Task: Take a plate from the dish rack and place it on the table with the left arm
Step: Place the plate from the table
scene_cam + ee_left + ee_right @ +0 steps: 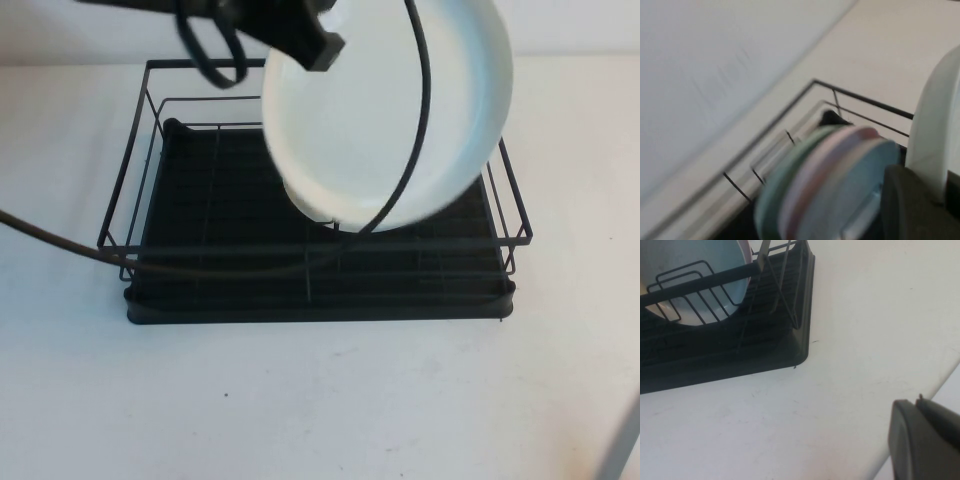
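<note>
The white plate (390, 110) hangs tilted in the air above the back of the black wire dish rack (200, 200). My left gripper (312, 45) is shut on the plate's upper left rim, with the left arm reaching in from the top of the high view. In the left wrist view the plate's rim (935, 125) runs between my left gripper (940, 185) fingers (910, 205). My right gripper (930, 435) is shut on nothing and hovers low over the table (865, 315), near the rack's corner (800, 350).
Green, pink and light blue plates (830, 180) stand on edge in the rack below the lifted one. A black cable (60, 240) trails across the rack's left side. White table (320, 400) spreads in front of the rack.
</note>
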`<state>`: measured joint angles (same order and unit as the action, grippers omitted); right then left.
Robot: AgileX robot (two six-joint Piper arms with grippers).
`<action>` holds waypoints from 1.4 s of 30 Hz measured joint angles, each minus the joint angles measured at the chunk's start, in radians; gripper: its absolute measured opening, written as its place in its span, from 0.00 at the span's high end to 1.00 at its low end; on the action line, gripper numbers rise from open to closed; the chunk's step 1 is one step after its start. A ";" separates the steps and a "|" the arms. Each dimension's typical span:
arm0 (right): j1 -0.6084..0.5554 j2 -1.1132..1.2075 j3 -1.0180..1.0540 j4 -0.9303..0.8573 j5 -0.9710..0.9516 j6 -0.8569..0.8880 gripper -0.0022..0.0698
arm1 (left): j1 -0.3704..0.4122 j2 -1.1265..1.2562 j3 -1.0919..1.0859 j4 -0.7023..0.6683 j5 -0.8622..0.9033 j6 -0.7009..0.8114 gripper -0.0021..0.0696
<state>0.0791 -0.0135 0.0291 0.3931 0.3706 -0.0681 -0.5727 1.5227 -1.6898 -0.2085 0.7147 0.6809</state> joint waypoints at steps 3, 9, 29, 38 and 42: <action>0.000 0.000 0.000 0.000 0.000 0.000 1.00 | 0.080 -0.007 0.005 -0.131 0.183 -0.125 0.94; 0.000 0.000 0.000 0.000 0.000 0.000 1.00 | 0.254 -0.024 0.172 -0.505 0.407 -0.059 0.94; 0.000 0.000 0.000 0.002 0.000 0.000 1.00 | 0.284 -0.051 0.951 -0.871 -0.049 0.299 0.94; 0.000 0.000 0.000 0.002 0.000 0.000 1.00 | 0.284 0.059 0.952 -0.904 -0.098 0.533 0.94; 0.000 0.000 0.000 0.002 0.000 0.000 1.00 | 0.284 0.066 0.953 -0.916 -0.111 0.683 0.91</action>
<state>0.0791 -0.0135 0.0291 0.3949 0.3706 -0.0681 -0.2885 1.5883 -0.7364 -1.1246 0.6042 1.3644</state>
